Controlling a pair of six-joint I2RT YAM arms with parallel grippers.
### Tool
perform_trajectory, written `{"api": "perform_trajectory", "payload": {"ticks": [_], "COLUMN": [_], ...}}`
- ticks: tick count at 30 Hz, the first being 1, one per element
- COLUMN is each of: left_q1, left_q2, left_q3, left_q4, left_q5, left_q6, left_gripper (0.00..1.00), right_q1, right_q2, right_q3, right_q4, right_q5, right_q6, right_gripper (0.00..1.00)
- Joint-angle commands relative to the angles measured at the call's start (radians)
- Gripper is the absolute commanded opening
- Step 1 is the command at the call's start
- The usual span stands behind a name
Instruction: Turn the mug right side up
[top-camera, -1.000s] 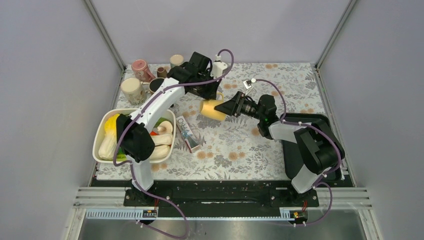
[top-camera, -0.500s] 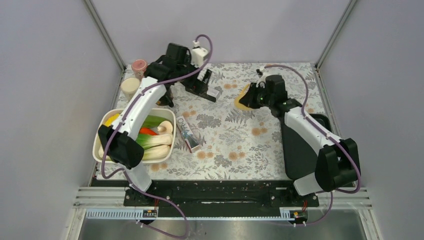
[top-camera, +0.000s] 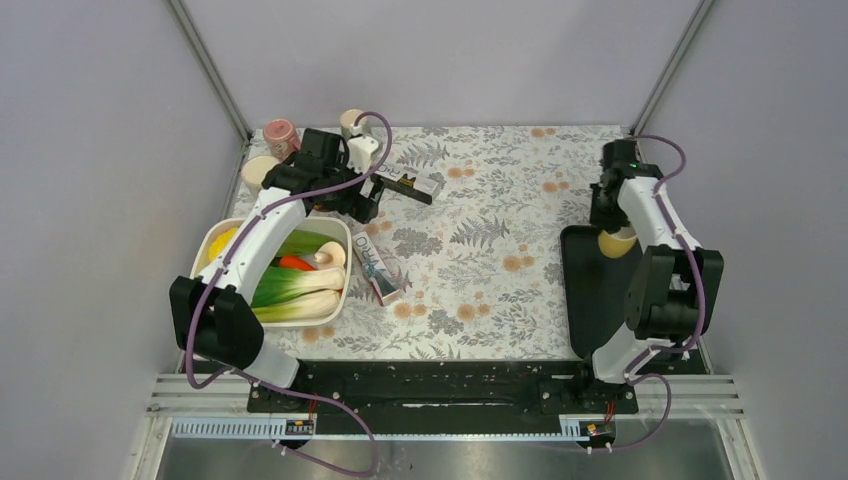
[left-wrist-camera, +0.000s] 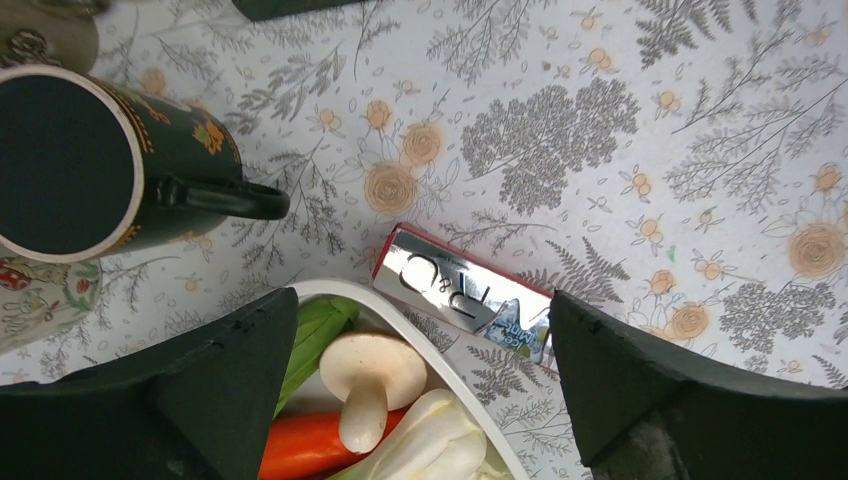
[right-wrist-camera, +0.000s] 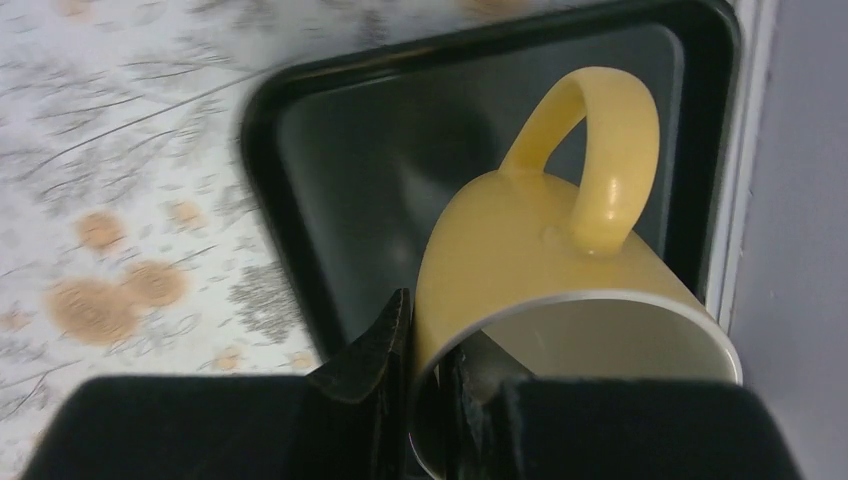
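The right jaws are closed on the rim of the yellow mug (right-wrist-camera: 535, 250), one finger inside the mouth and one against the outer wall. In the right wrist view the mug fills the lower right, with its mouth toward the camera and its handle toward the top of the frame, above the black tray (right-wrist-camera: 330, 170). From above, the mug is in the right part of the frame, at the tray's far end; whether it touches the tray cannot be told. The left jaws stand wide open at the upper left, above the floral table (left-wrist-camera: 560, 140), over a white bowl (left-wrist-camera: 445, 368) of vegetables, a toothpaste box (left-wrist-camera: 460, 300) and a dark mug (left-wrist-camera: 70, 160).
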Motion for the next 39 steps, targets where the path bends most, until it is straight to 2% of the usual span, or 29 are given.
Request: {"api": "perform_trajectory", "payload": {"ticks": [1,10,18,19,22,24,26,29,31,34,36,39], "left_q1": [0.022,0.031,0.032,0.032,0.030,0.030,0.027,0.009,-0.001,-0.010,-0.009,-0.011], "left_q2": [-0.064,-0.071,-0.055,-0.051,-0.026,0.005,0.051,0.140,0.208,0.286,0.307,0.315], "left_q3": [-0.056,-0.090,-0.085,-0.087,-0.079,-0.046,0.012,0.127,0.196,0.227,0.207,0.125], "left_q4": [0.090,0.098,0.086,0.086,0.088,0.080,0.059,0.049,0.048,0.015,-0.013,0.047], "left_q5": [-0.006,0.005,0.020,0.024,0.020,0.005,-0.021,-0.171,-0.266,-0.342,-0.387,-0.470], "left_q6": [0.038,0.052,0.050,0.055,0.092,0.144,0.242,0.410,0.544,0.830,1.019,1.245], "left_gripper": [0.99,0.99,0.99,0.99,0.99,0.99,0.99,0.99,0.98,0.85,0.82,0.79], "right_q1": [-0.142,-0.278,-0.326,-0.327,-0.327,-0.327,-0.327,-0.326,-0.326,-0.321,-0.311,-0.290], "right_q2": [0.012,0.120,0.217,0.229,0.235,0.216,0.186,0.129,0.082,0.007,-0.038,-0.089], "right_q3": [0.064,0.070,0.099,0.100,0.101,0.096,0.095,0.097,0.093,0.083,0.080,0.075], "right_q4": [-0.013,0.066,0.099,0.096,0.087,0.087,0.086,0.075,0.061,0.055,0.053,0.059], "right_q5": [0.026,-0.068,-0.097,-0.105,-0.113,-0.110,-0.112,-0.113,-0.100,-0.095,-0.115,-0.169], "right_q6": [-0.018,0.022,0.034,0.036,0.036,0.035,0.035,0.039,0.040,0.050,0.052,0.050], "right_gripper": [0.00,0.00,0.00,0.02,0.48,0.64,0.74,0.97,0.99,0.99,0.99,1.00]}}
